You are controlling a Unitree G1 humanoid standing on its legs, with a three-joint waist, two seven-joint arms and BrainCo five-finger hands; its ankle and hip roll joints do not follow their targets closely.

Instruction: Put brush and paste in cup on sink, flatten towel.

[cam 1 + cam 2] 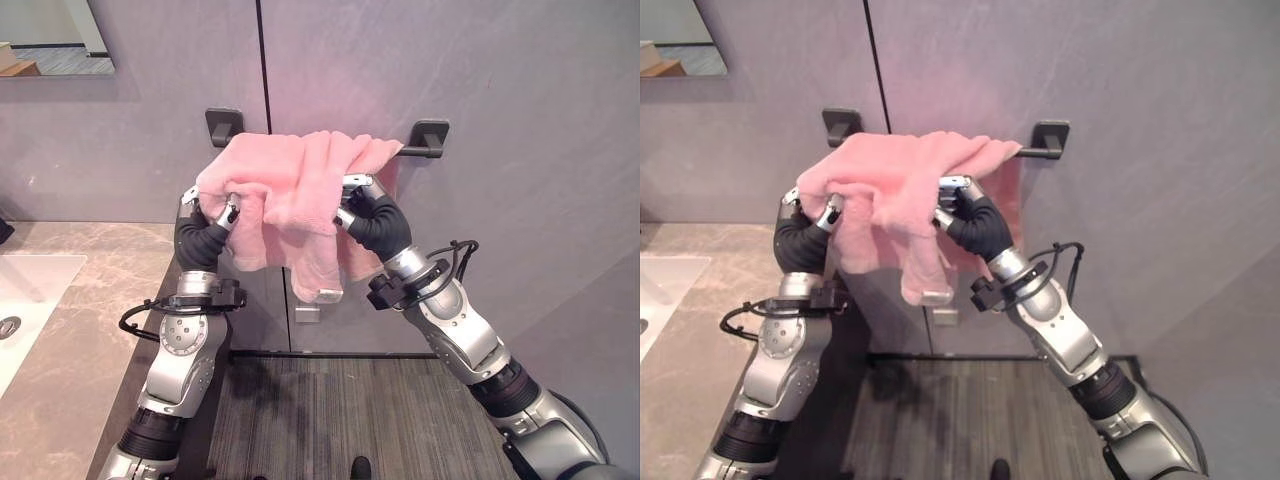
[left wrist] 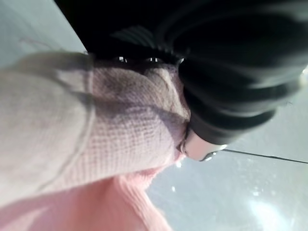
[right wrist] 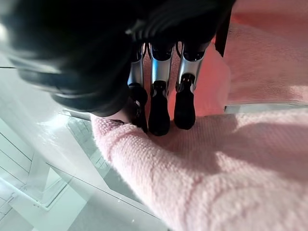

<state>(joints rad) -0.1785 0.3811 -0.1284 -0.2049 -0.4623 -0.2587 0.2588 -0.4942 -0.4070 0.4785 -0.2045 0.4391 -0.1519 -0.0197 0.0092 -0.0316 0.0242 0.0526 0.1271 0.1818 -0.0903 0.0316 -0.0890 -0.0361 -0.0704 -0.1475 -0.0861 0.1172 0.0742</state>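
A pink towel [image 1: 295, 195] hangs bunched and crumpled over a dark rail [image 1: 420, 150] fixed to the grey wall [image 1: 520, 110], its folds gathered toward the rail's left bracket while the right end of the rail stands bare. One narrow tail of the towel droops lower than the rest, below the middle of the rail.

Both arms are raised to the towel. The left robot hand [image 1: 222, 212] is below the rail's left bracket, its fingers curled into the towel's left edge, with cloth wrapped over them in the left wrist view. The right robot hand [image 1: 357, 203] is below the rail's right half, its dark-tipped fingers [image 3: 159, 113] bent and pressed into the cloth, gripping a fold of the towel against the thumb side.

To the left of the rail and lower down, a marbled bench [image 1: 70, 340] runs along the wall, with the white edge of a sink [image 1: 30, 290] set into it. A corner of a mirror [image 1: 55, 40] shows on the wall above the bench. Dark striped flooring [image 1: 330, 420] lies beneath the rail.
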